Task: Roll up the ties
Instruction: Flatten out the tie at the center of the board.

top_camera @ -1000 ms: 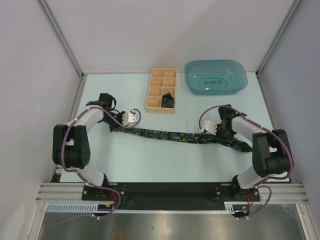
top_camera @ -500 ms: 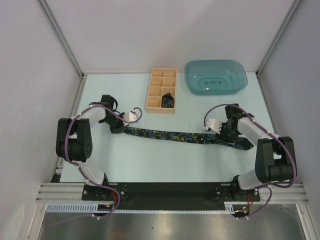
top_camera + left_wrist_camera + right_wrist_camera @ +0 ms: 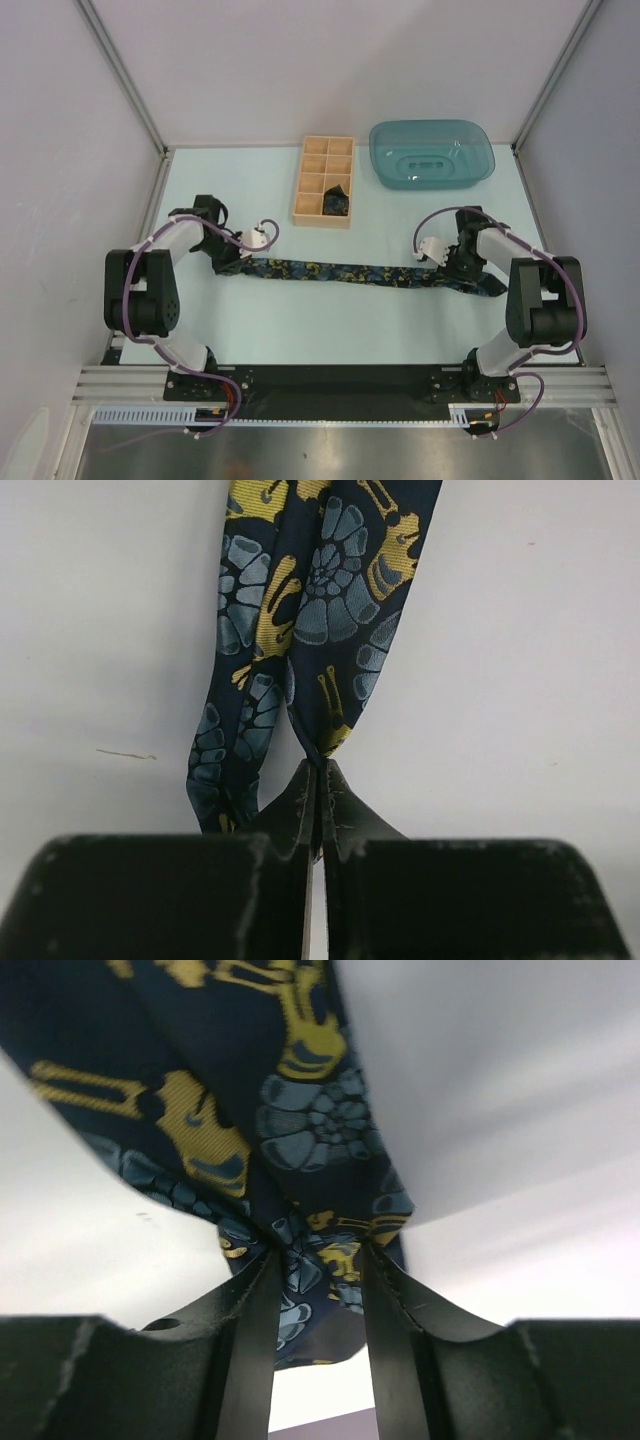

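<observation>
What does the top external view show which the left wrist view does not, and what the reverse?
Only the top external view: the whole tie, the right gripper at its other end, the wooden box and the teal tray. Only the left wrist view: the blue and yellow pattern up close, and the jaws closed on a thin fold. Both: the left gripper holding the tie.

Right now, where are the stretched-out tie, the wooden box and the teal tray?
tie (image 3: 330, 270): top view, middle of its flat stretch.
wooden box (image 3: 314, 165): top view, floor of an empty compartment.
teal tray (image 3: 432, 153): top view, centre of its surface.
</observation>
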Controlling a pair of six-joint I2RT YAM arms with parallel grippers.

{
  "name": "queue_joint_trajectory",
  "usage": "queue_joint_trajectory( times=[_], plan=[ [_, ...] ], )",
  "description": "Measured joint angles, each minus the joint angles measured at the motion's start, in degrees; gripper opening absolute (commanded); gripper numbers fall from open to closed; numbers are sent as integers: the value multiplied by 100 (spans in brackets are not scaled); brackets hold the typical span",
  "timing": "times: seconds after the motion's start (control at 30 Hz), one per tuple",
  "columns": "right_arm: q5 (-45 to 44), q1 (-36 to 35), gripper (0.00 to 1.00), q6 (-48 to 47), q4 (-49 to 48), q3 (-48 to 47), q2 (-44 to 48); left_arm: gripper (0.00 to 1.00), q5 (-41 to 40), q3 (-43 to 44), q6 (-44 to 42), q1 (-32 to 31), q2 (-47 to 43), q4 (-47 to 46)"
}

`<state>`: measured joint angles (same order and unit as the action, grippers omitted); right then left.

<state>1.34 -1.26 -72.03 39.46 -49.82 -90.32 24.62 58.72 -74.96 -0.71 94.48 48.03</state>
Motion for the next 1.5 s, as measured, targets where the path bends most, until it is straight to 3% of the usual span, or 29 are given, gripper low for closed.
queue_joint_trajectory(
  times=[0.57,0.6,0.73,0.97,1.1,1.3,1.5],
  plan=[
    [-195,203,38,-769,-1198,-190,-343,7,273,87,647,4,-85,-391],
    [-195,210,38,-787,-1261,-177,-343,8,273,87,680,4,-85,-455],
    [-179,225,41,-866,-1408,-157,-343,35,249,87,675,4,-76,-553],
    [116,306,44,-892,-1228,-157,-197,48,186,85,326,4,7,-463],
    [319,326,46,-911,-918,-160,122,62,160,85,146,4,74,-348],
    [579,321,55,-852,-457,-391,251,68,243,267,28,-120,208,-197],
    [879,-66,63,-385,-87,-866,251,64,170,592,-164,-374,664,-74]
  ],
)
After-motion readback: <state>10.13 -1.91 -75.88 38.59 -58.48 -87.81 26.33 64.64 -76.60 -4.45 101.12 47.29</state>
